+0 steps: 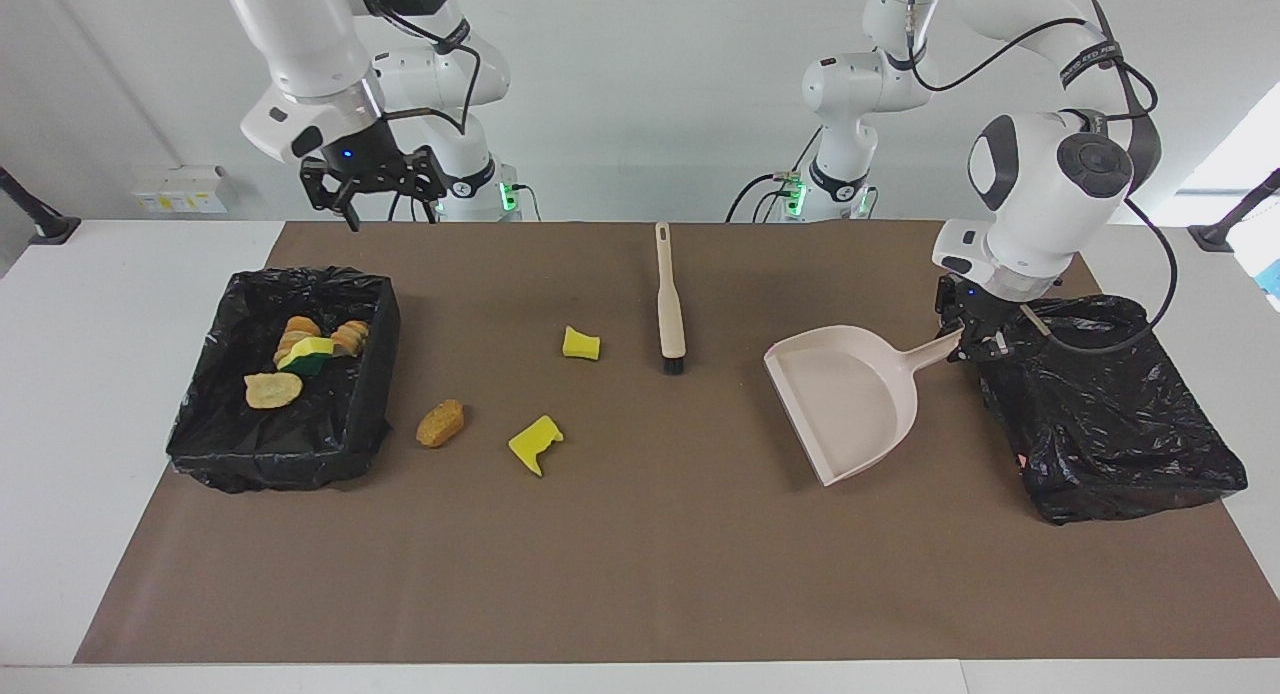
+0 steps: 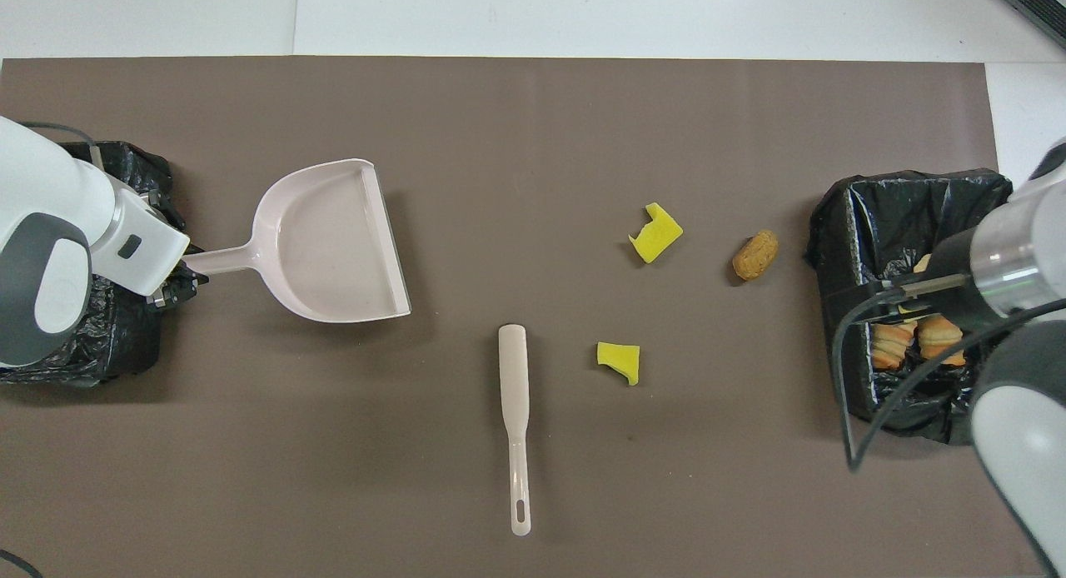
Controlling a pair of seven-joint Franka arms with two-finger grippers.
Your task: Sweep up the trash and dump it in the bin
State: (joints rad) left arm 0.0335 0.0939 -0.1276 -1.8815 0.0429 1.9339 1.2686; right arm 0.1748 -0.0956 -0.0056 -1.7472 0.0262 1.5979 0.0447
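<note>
On the brown paper-covered table [image 1: 640, 574], the largest things are two black-bag-lined bins: one at the right arm's end [image 1: 210, 444] holding four of the foam scraps [image 1: 305, 354], and one at the left arm's end [image 1: 1120, 444] whose inside I cannot see. Next comes the beige plastic dustpan [image 1: 850, 404], its mouth toward the middle of the table, held by its handle in the left gripper [image 1: 978, 336], whose fingers are pinched together on it over the edge of that bin. The right gripper [image 1: 372, 186] hangs spread and empty high above the right-end bin. A beige long-handled brush [image 1: 668, 299] lies untouched at mid-table. Smallest are the three loose scraps between brush and right-end bin: two bright yellow foam pieces [image 1: 581, 343] [image 1: 535, 442] and a tan crumbly lump [image 1: 440, 422]. They look light, soft and springy, likely to skid or tumble; brushing into the pan suits them better than pinching. The brush's slim, stiff handle is the place to grip.
</note>
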